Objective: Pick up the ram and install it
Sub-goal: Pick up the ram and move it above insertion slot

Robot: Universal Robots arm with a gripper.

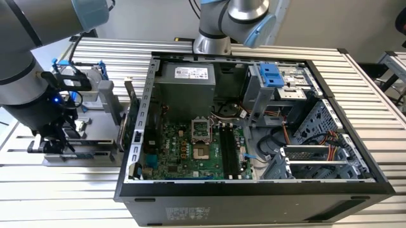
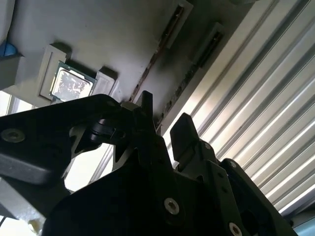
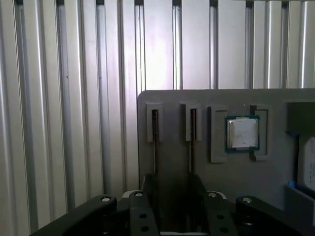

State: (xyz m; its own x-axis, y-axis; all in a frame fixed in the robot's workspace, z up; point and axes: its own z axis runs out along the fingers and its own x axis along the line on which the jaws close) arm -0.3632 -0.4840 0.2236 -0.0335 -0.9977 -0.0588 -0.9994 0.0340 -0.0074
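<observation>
First wrist view: the claw (image 3: 173, 181) hangs over a grey holder (image 3: 172, 101) on the ribbed worktop (image 3: 64, 123), its two fingers apart with nothing gripped between them. The ram (image 3: 155, 147), a slim dark stick standing on edge in one of the holder's slots, lies just below and ahead of the claw. Its long axis runs straight away from the claw, in line with the finger faces. A second stick (image 3: 191, 147) stands parallel just beside it in its own slot; which of the two the gap is centred on cannot be told. Past that stick, farther from the claw, a square pocket holds a silver chip (image 3: 242, 132). In the exterior view the open computer case (image 1: 254, 190) sits well apart from the claw, the motherboard's black slots (image 1: 231, 151) inside it. The ram is not yet lifted.
</observation>
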